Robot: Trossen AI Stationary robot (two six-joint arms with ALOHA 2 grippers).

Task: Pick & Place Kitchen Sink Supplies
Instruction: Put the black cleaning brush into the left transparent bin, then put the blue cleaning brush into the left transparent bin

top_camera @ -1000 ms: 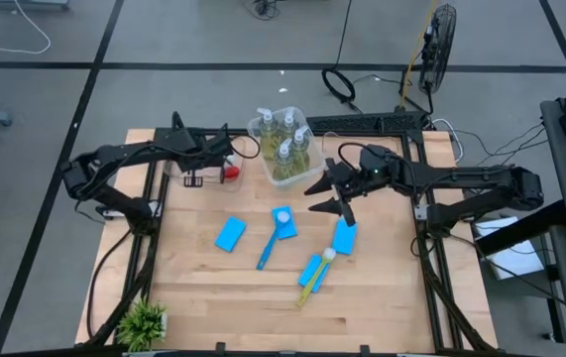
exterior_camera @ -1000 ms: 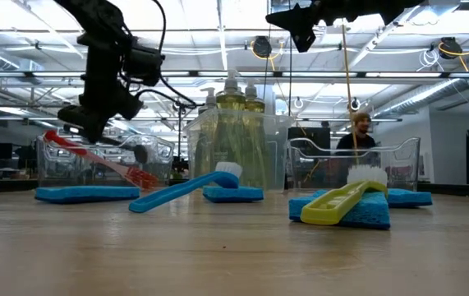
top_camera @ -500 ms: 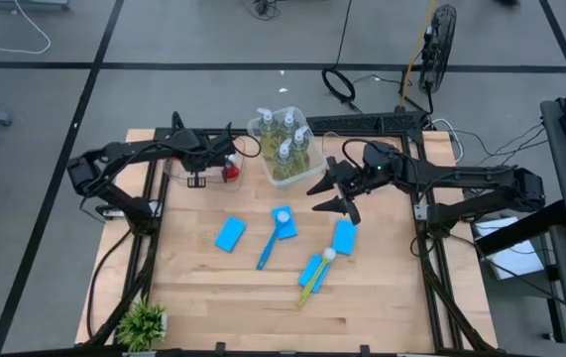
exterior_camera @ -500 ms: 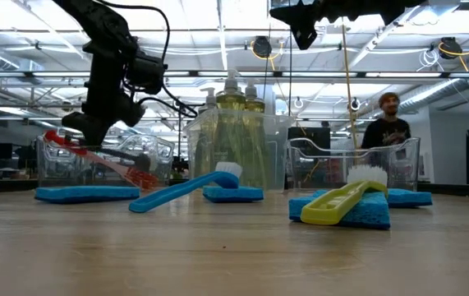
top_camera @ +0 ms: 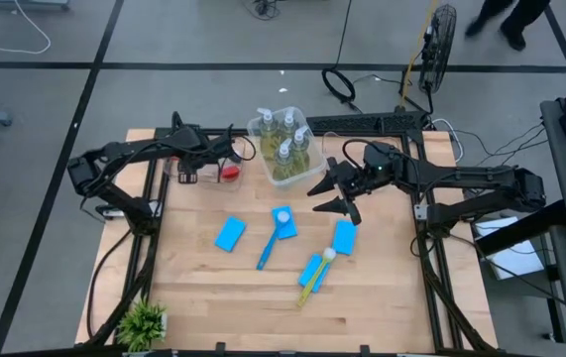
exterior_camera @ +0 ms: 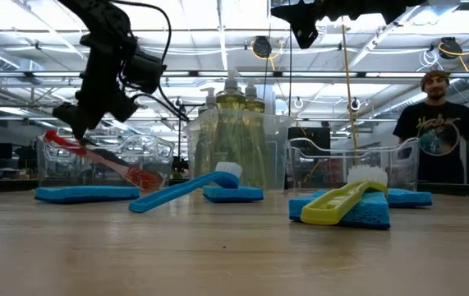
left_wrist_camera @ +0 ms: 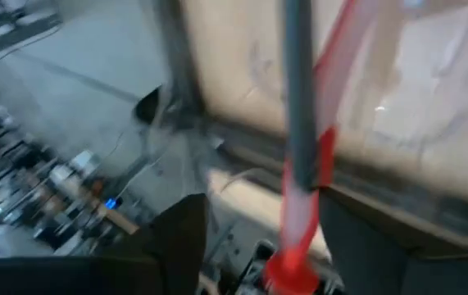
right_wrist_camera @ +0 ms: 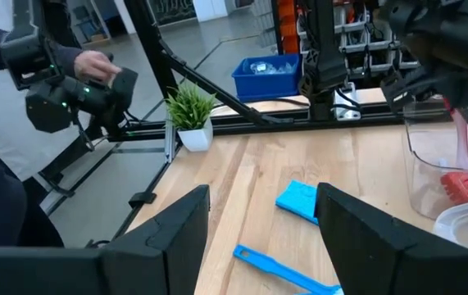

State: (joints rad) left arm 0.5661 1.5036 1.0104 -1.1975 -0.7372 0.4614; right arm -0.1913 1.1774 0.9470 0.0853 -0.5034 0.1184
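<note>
A red brush [exterior_camera: 103, 160] lies slanted in the clear left bin [top_camera: 175, 171]. Its head is on the bin floor and its handle end [exterior_camera: 53, 138] is raised. My left gripper [exterior_camera: 74, 130] hangs over that end, open. In the left wrist view its fingers stand on either side of the red handle [left_wrist_camera: 301, 215] with gaps showing. My right gripper [top_camera: 334, 198] hovers open and empty above the table's middle. Below it lie blue sponges [top_camera: 229, 234] [top_camera: 344, 236], a blue brush [top_camera: 271, 243] and a yellow-green brush [top_camera: 314, 276]. Soap bottles [top_camera: 284, 147] stand in the centre bin.
A third clear bin [exterior_camera: 353, 164] stands at the back right. A small potted plant [top_camera: 144, 322] sits at the near left corner. A dark brush handle [left_wrist_camera: 297, 90] also lies in the left bin. A person [exterior_camera: 441, 123] stands behind the table.
My left gripper has opened over the left bin and let go of a dark brush by the red one, which stays slanted inside it. A person has walked to the right behind the table.
</note>
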